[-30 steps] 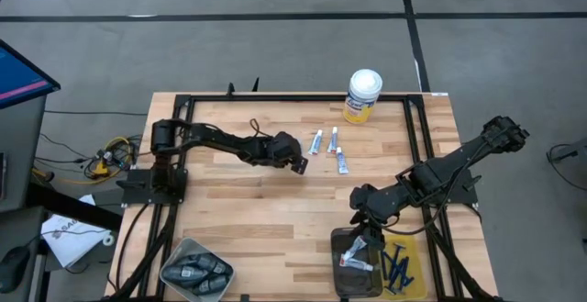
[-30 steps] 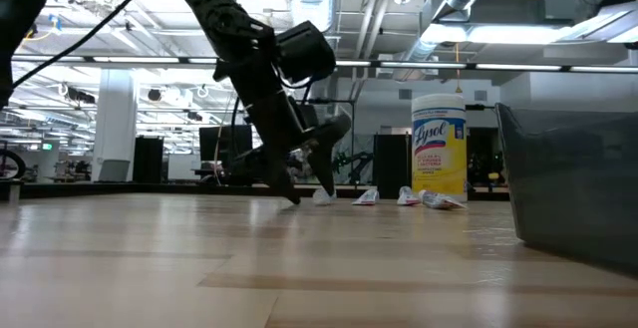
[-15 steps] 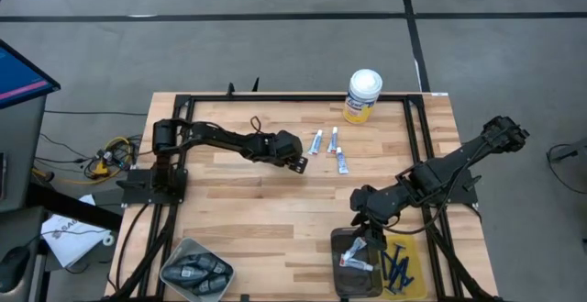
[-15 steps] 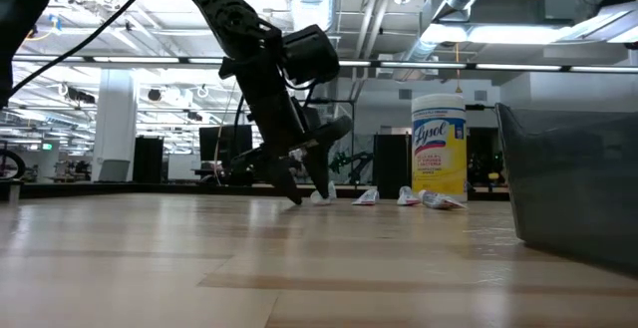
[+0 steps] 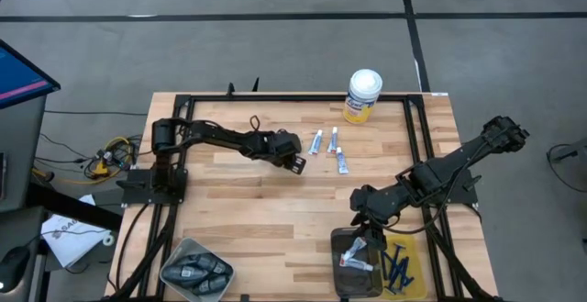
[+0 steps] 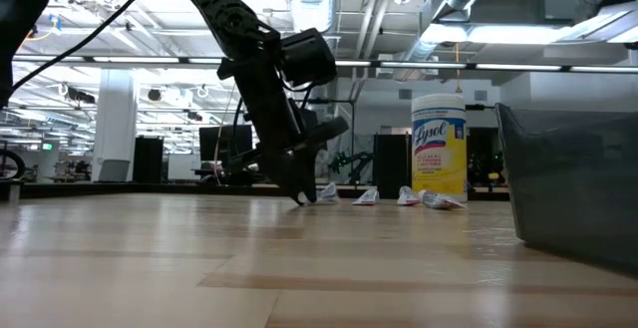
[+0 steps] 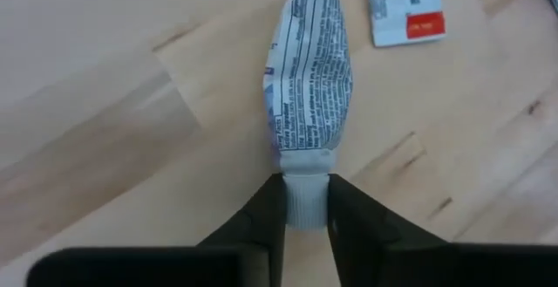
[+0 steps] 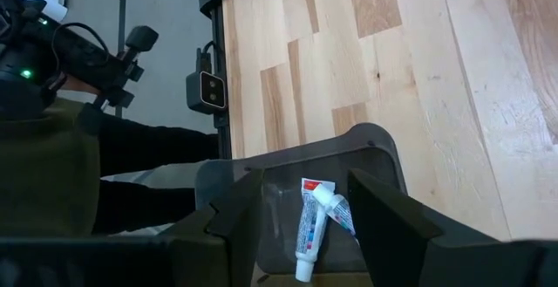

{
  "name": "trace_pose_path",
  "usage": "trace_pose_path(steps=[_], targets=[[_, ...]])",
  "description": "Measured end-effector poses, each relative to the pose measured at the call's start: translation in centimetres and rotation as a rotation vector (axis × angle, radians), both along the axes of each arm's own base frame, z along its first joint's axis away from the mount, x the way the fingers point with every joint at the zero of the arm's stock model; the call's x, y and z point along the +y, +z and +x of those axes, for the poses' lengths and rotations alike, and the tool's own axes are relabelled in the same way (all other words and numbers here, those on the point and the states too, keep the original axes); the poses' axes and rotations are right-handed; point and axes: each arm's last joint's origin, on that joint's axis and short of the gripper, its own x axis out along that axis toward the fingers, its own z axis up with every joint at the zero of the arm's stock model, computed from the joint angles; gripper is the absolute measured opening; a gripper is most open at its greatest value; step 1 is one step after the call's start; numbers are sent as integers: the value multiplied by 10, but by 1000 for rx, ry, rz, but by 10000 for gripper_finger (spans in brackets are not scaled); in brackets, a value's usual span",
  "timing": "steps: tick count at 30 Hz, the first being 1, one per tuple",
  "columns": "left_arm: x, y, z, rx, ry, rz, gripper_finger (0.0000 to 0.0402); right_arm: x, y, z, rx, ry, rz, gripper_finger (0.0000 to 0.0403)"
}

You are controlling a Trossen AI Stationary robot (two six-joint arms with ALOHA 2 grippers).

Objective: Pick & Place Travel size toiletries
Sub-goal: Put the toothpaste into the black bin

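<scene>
One tube point(image 7: 309, 78), cap in left pincer point(image 7: 306, 207), wrist-view only

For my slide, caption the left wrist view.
Left gripper pinches the cap of a white toothpaste tube lying on the wooden table.

The table point(image 5: 248, 210) is bare wood across its middle and near-left, wide enough for an arm to sweep. At the far edge the canister point(image 5: 363, 95) stands behind three tubes point(image 5: 327, 148); the left pincer point(image 5: 300, 163) crowds them, clamped on one cap. Grey and yellow trays point(image 5: 353, 263) and the right pincer point(image 5: 367, 243) fill the near right; a bowl point(image 5: 194, 271) takes the near-left corner.
</scene>
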Motion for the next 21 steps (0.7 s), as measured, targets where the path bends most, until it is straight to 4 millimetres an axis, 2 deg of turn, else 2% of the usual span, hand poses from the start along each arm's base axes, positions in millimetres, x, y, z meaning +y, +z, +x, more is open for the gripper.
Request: trace_pose_path(steps=[5,8,10,13,15,21], targets=[[-1,6,0,-19,-9,-13,51,0,0,0,0,0,0,159],[-6,17,-3,-38,-45,-36,51,-1,0,1,-8,0,-7,159],[-13,32,-5,-72,-84,-38,51,-2,0,2,-16,-11,-20,159],[-24,68,-8,-192,-133,-4,51,-6,1,4,-27,-17,-34,159],[-34,85,-12,-231,-166,16,51,-9,3,3,-39,-24,-32,159],[-79,131,-24,-398,-298,34,51,-15,26,-15,-132,-14,21,159]])
